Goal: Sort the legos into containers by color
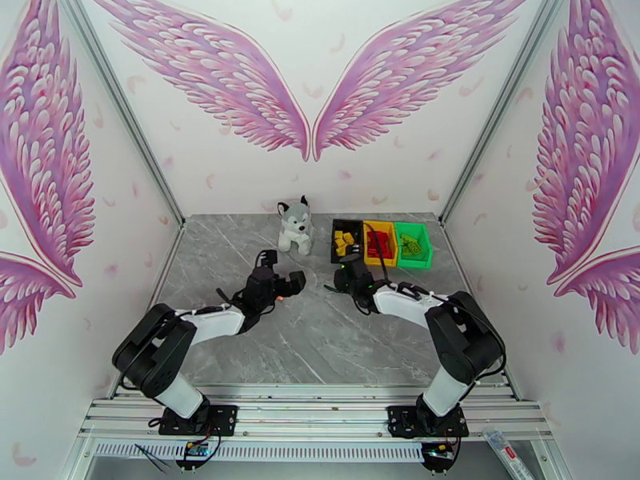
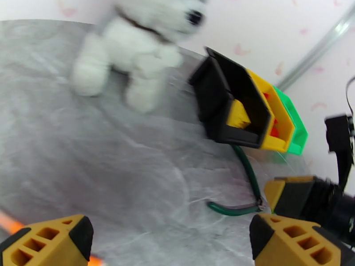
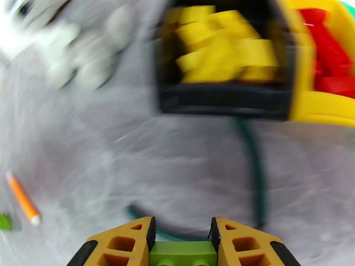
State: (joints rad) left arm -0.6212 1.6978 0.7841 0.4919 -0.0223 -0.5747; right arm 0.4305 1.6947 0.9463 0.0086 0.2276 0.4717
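Just in front of the black bin (image 3: 222,100), our right gripper (image 3: 182,233) is clamped on a lime green lego (image 3: 182,255) over the grey table (image 3: 111,151). Yellow legos (image 3: 222,49) lie in the black bin, red legos (image 3: 330,54) in the yellow bin (image 3: 328,107) beside it, green ones (image 1: 411,244) in the green bin (image 1: 416,260) at the row's right end. Our left gripper (image 2: 171,236) hangs left of the bins, fingers spread wide with nothing between them. Green-handled pliers (image 3: 257,174) lie before the black bin, an orange stick (image 3: 22,198) lies further left, and a plush husky (image 1: 294,226) sits left of the row
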